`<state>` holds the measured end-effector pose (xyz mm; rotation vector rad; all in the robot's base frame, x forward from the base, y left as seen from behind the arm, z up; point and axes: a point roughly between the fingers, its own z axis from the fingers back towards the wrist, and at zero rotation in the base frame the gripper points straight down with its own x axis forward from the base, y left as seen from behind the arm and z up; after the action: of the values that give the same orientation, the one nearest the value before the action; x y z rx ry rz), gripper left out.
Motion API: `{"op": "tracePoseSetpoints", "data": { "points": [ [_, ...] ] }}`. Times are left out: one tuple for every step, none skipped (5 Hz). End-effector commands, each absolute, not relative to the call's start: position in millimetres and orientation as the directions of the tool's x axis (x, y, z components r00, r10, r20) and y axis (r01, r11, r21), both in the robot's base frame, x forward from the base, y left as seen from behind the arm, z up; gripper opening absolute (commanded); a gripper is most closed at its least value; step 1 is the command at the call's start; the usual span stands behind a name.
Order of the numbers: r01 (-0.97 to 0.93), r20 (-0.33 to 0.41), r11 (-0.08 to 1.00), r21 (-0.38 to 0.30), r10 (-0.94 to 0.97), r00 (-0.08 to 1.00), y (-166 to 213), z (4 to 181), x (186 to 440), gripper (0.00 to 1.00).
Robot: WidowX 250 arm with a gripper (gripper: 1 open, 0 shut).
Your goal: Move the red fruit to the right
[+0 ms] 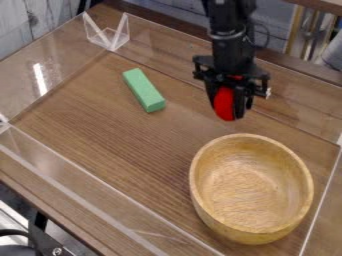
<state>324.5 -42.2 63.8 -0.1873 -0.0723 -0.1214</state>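
The red fruit (229, 103) is a small bright red rounded piece held between my gripper's (230, 106) black fingers. The gripper points almost straight down and is shut on the fruit, just above the wooden tabletop. It hangs right of the green block (144, 90) and just beyond the far rim of the wooden bowl (253, 188). The fruit's top is hidden by the gripper body.
The green rectangular block lies left of centre on the table. A large wooden bowl sits at the front right. Clear acrylic walls (104, 33) edge the table at the back left and along the front and right sides.
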Motion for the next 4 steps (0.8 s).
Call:
{"op": "tracePoseSetpoints", "data": {
  "points": [
    [0.131, 0.122, 0.978, -0.162, -0.112, 0.986, -38.1, 68.4, 335.9, 0.0],
    [0.105, 0.115, 0.982, -0.16, -0.087, 0.99, -31.4, 65.1, 341.8, 0.0],
    [0.084, 0.107, 0.984, -0.157, -0.068, 0.992, -36.1, 60.0, 341.0, 0.0],
    [0.066, 0.1, 0.986, -0.156, -0.051, 0.994, -41.1, 55.6, 339.6, 0.0]
  ]
}}
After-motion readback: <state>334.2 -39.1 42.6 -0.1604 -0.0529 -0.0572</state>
